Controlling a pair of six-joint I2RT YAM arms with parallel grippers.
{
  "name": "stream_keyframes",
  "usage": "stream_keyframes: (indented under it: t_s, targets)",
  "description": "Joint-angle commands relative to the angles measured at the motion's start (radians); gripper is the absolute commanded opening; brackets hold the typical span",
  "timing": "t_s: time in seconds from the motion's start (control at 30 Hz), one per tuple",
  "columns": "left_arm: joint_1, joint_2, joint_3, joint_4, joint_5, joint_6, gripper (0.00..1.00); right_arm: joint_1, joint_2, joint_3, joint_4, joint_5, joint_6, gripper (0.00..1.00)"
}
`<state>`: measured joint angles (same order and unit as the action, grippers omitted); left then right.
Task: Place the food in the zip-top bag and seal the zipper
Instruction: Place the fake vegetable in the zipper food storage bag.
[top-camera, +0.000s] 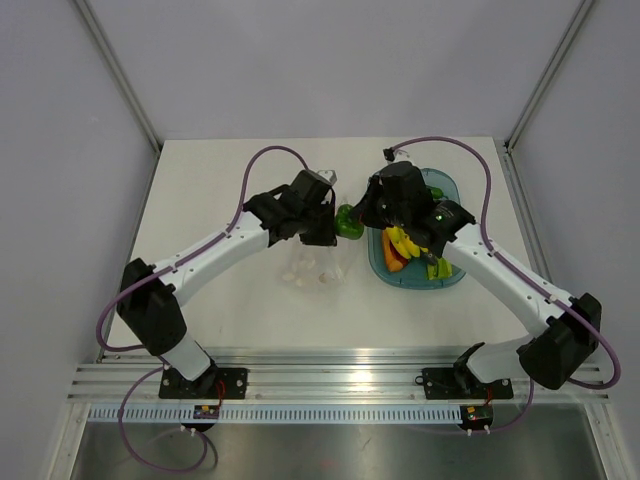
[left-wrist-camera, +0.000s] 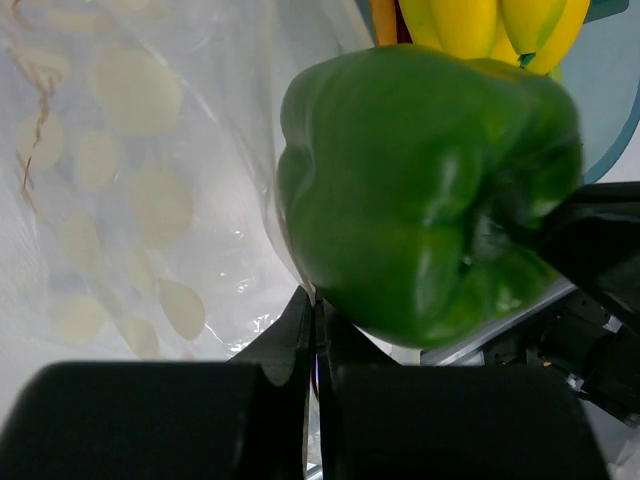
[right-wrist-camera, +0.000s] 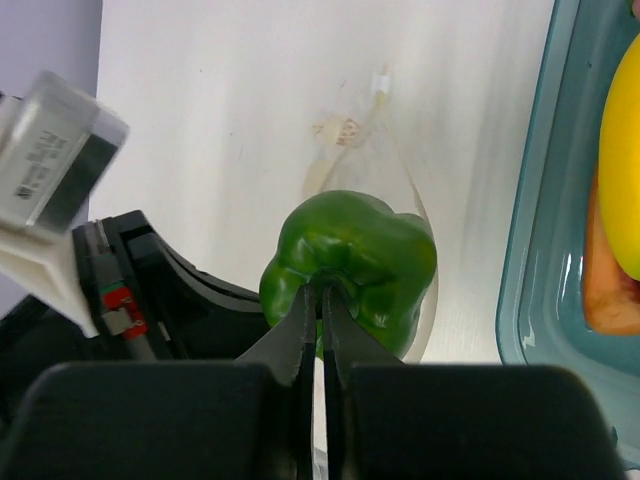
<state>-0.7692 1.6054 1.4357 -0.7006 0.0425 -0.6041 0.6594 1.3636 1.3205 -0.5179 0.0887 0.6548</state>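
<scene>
I see both arms stretched toward the middle of the surface (top-camera: 220, 190), with the wrists almost meeting. My right gripper (right-wrist-camera: 322, 292) is nearly closed and pinches the green pepper (right-wrist-camera: 350, 250) at its stem hollow, just beside the tray (right-wrist-camera: 540, 250). My left gripper (left-wrist-camera: 314, 305) is closed too, and it seems to nip the clear film of the zip-top bag (left-wrist-camera: 120, 200), whose mouth edge curves around the pepper. The bananas (left-wrist-camera: 480, 25) lie in the tray behind. A gray box (right-wrist-camera: 55, 150) on the left wrist carries print too blurred to read.
</scene>
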Motion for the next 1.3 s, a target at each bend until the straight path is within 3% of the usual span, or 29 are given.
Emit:
stream_keyframes:
  t_s: [0.0, 0.73, 0.83, 0.97, 1.27]
  targets:
    - [0.019, -0.036, 0.038, 0.066, 0.080, -0.019, 0.00, 0.009, 0.022, -0.032, 0.084, -0.032, 0.042, 0.00]
    - [0.070, -0.090, 0.052, 0.142, 0.201, -0.036, 0.00, 0.025, 0.084, -0.118, 0.098, -0.067, 0.086, 0.00]
    - [0.071, -0.113, 0.051, 0.138, 0.186, -0.008, 0.00, 0.025, 0.085, -0.112, 0.078, -0.060, 0.074, 0.13]
    - [0.073, -0.113, 0.052, 0.124, 0.175, 0.032, 0.00, 0.025, 0.051, -0.067, 0.010, -0.035, 0.045, 0.53]
    - [0.074, -0.134, 0.025, 0.138, 0.178, 0.073, 0.00, 0.022, -0.104, -0.133, -0.054, 0.135, 0.028, 0.56]
